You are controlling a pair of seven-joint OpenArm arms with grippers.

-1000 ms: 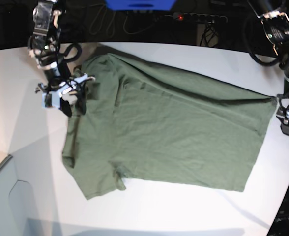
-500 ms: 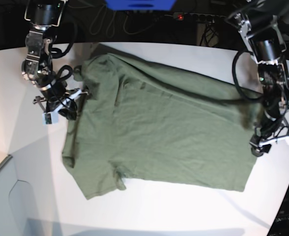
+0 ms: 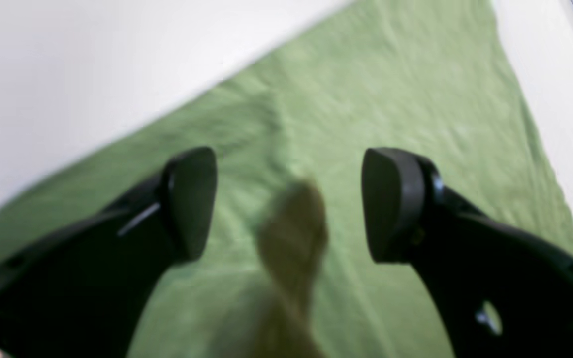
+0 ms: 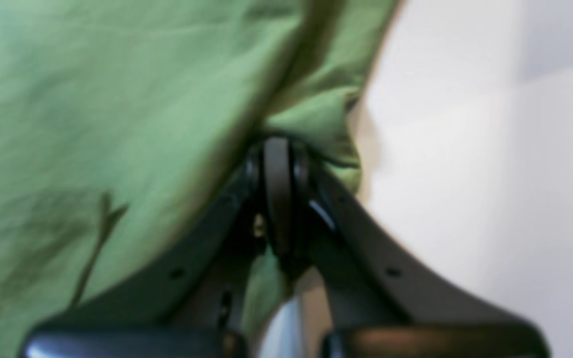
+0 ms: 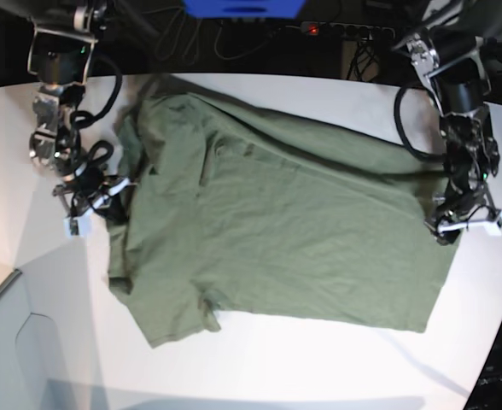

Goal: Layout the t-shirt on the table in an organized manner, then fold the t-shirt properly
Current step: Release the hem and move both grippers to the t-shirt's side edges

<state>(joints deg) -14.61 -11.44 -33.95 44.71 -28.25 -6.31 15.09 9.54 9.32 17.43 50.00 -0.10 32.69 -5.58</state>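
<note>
— On the white table [image 5: 336, 94], where exactly is the t-shirt [image 5: 277, 222] lying?

— It lies spread over the middle of the table, mostly flat, with soft wrinkles. In the base view the bottom hem is on the right side, and the shoulders and sleeves are on the left side. One sleeve [image 5: 204, 312] sticks out toward the near edge, with a small crease beside it.

— And the right gripper [image 5: 106, 198], what is it doing?

— It is at the left border of the shirt in the base view. In the right wrist view its jaws are pressed together and they pinch a small fold of the green fabric at the edge of the shirt. The cloth is bunched just above the black fingertips [image 4: 277, 164], and bare table is to the right of them.

— Is the left gripper [image 5: 466, 224] also holding something?

— No. It is above the hem corner on the right side in the base view. In the left wrist view its two black fingers [image 3: 192, 199] are spread wide, and green cloth is seen between them. Nothing is between the pads. That view is blurred, so I cannot tell if the fingertips touch the cloth.

— What is behind the table?

— A power strip [image 5: 345, 31] with a red light, and dark cables.
</note>
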